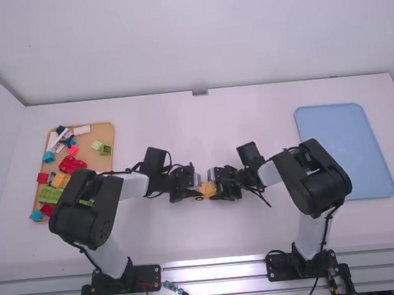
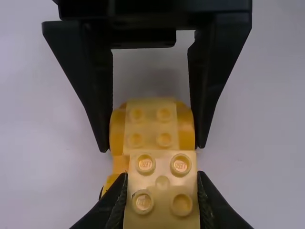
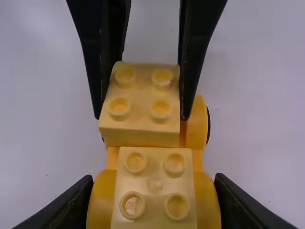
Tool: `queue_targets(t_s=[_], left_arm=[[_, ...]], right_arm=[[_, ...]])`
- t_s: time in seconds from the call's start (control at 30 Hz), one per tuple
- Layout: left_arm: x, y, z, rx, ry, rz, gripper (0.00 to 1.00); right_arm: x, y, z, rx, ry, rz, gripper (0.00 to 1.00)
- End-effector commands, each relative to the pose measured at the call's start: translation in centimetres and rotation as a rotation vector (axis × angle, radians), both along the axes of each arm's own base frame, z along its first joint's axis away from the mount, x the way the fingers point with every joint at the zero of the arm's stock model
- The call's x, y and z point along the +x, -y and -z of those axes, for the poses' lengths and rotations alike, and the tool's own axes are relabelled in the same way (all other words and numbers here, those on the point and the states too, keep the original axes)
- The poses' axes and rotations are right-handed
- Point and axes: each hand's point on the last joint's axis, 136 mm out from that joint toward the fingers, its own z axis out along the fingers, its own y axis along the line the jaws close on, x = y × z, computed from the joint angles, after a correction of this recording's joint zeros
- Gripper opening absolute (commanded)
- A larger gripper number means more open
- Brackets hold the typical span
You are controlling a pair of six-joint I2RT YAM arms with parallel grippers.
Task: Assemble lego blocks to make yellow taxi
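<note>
While the tan tray (image 1: 95, 136) of loose bricks, among them a red car-shaped piece (image 1: 71, 164), lies at the far left, the left gripper (image 2: 162, 196) is next inward, clamped on the sides of a yellow 2x2 brick (image 3: 142, 95). That brick is above the left end of the yellow car chassis (image 3: 196, 126), whose long axis runs left to right between the grippers. It looks skewed and off to one side of the chassis's midline; whether any studs are engaged, I cannot tell. To its right, a second yellow 2x2 brick (image 3: 155, 191) stands on the chassis, close enough to block a crooked approach. The right gripper (image 2: 152, 143) has closed its fingers around the chassis sides at this end. Farther right lies a blue tray (image 1: 344, 154), well apart from the work.

The left gripper is the one to make the correction, I judge: square the brick to the midline, flush beside its neighbour, then press down while the right gripper braces. Pushing now could tip the brick or twist the chassis.
</note>
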Motion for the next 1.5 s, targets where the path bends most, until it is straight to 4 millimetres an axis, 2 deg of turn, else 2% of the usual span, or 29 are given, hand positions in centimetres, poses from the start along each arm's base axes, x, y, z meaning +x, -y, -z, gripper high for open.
queue_targets(t_s=[0.0,0.3,0.7,0.9,1.2,1.47], left_arm=[[-1.07,0.36,0.47,-0.015,-0.021,0.032,0.02],[-1.08,0.37,0.47,-0.015,-0.021,0.033,0.02],[-1.43,0.26,0.64,-0.009,-0.042,0.033,0.02],[-0.94,-0.17,1.21,0.033,-0.026,0.011,0.02],[-0.57,-0.06,1.02,0.027,-0.003,0.011,0.02],[-1.54,-0.07,1.41,0.043,0.017,0.066,0.02]], right_arm=[[-0.73,1.72,3.01,-0.132,-0.013,0.031,0.18],[-1.42,1.38,2.6,-0.097,-0.02,-0.007,0.18],[-0.57,1.07,2.26,-0.082,-0.027,0.037,0.19],[-0.59,1.07,2.26,-0.082,-0.031,0.04,0.19],[-0.58,1.07,2.26,-0.082,-0.04,0.046,0.19],[-0.51,1.05,2.23,-0.081,-0.036,0.047,0.19]])
